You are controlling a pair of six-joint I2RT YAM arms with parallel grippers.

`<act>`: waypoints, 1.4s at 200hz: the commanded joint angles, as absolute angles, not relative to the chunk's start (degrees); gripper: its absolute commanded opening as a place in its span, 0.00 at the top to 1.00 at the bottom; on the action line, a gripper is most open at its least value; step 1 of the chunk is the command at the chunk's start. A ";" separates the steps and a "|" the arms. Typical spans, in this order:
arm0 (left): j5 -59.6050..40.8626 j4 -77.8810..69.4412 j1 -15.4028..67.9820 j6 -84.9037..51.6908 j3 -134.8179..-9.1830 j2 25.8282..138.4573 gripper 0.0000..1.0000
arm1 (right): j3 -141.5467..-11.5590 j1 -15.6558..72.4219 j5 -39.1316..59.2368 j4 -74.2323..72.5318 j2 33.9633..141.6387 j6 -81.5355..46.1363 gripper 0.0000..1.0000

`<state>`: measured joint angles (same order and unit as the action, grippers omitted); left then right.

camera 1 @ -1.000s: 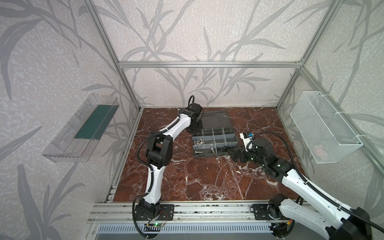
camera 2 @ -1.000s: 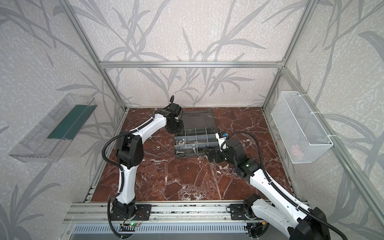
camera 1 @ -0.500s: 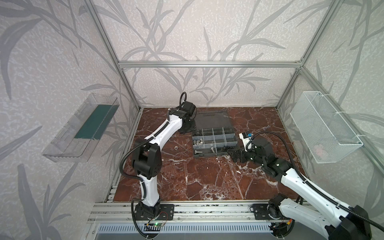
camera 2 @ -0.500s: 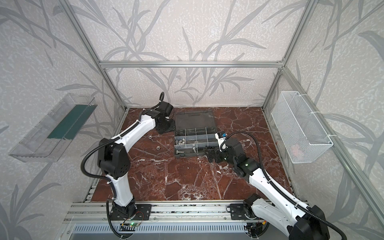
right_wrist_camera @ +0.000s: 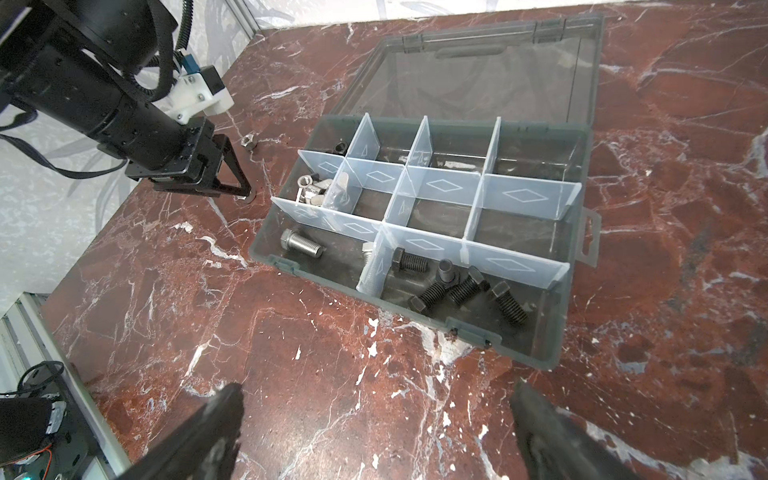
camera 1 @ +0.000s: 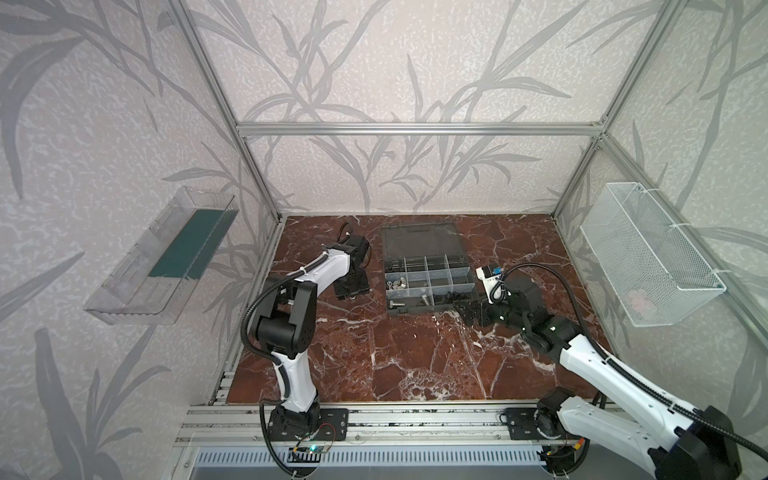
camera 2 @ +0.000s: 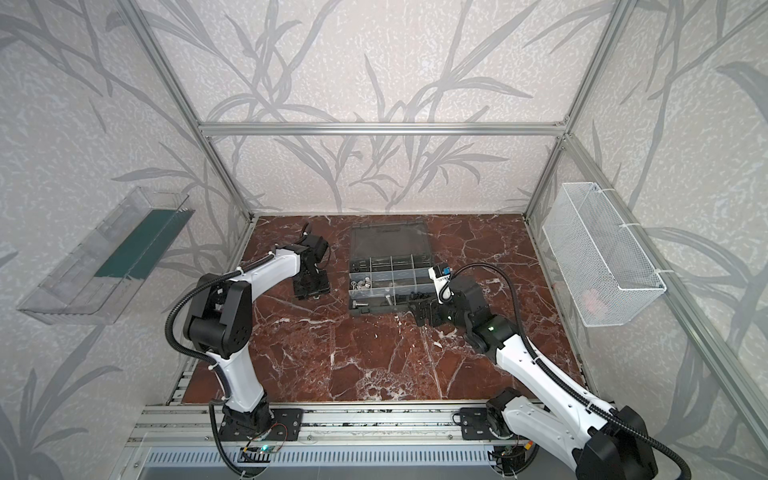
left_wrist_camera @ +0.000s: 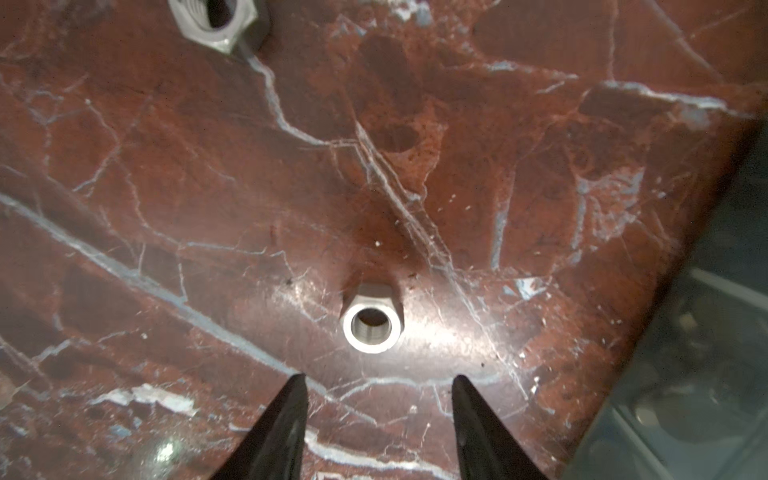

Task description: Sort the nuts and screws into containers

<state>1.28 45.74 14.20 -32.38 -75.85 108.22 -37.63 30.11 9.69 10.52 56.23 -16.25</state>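
Note:
My left gripper (left_wrist_camera: 378, 380) is open, low over the marble floor. A silver nut (left_wrist_camera: 372, 328) lies flat just ahead of its fingertips, not between them. A second silver nut (left_wrist_camera: 214, 20) lies farther off. In both top views the left gripper (camera 1: 353, 291) (camera 2: 311, 293) points down left of the dark grey organizer (camera 1: 428, 309) (camera 2: 390, 313). Its containers hold silver nuts (right_wrist_camera: 311, 187), one black nut (right_wrist_camera: 340, 146), silver screws (right_wrist_camera: 301, 244) and black screws (right_wrist_camera: 457, 286). My right gripper (right_wrist_camera: 378, 399) (camera 1: 467, 311) is open and empty at the organizer's front right corner.
The organizer's flat lid (camera 1: 422, 237) lies open toward the back wall. A clear wall tray (camera 1: 162, 257) hangs on the left and a white wire basket (camera 1: 648, 257) on the right. An aluminium rail (camera 1: 415, 419) runs along the front edge.
My left gripper has swung away from the organizer's back left corner, come down to the floor left of the case, and opened. The right arm has not moved.

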 commanded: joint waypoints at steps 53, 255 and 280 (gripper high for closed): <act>1.93 42.28 12.39 -30.65 -76.03 112.60 0.53 | -37.58 29.93 9.84 9.93 55.93 -16.20 0.01; -5.63 49.78 21.05 -31.33 -101.59 115.60 0.77 | -38.45 29.90 9.09 10.18 55.73 -16.44 0.01; -6.16 50.77 24.29 -31.64 -109.77 120.97 0.78 | -38.54 29.89 8.71 10.68 55.55 -16.18 0.01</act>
<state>-4.93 46.52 21.78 -31.07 -104.90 115.20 -37.63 30.09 9.45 10.55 56.23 -16.27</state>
